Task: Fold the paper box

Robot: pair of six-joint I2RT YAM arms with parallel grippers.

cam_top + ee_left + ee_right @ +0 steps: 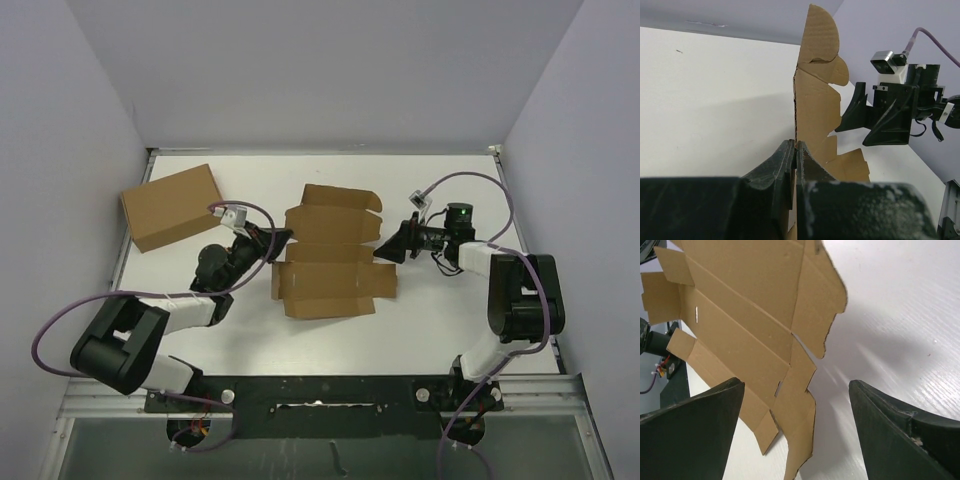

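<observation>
The paper box (330, 255) is held up unfolded above the middle of the table as a brown die-cut sheet with flaps and slots. My left gripper (282, 239) is at its left edge. In the left wrist view it (795, 145) is shut on that cardboard edge (815, 100), with the sheet pinched between the jaws. My right gripper (384, 245) is open just off the sheet's right edge. In the right wrist view its fingers (705, 425) are spread wide, with the sheet's right flaps (805, 390) between and beyond them, untouched.
A larger plain brown cardboard box (170, 206) stands at the back left of the white table (440, 320). Grey walls enclose the table on three sides. The right arm (900, 107) shows across the sheet in the left wrist view.
</observation>
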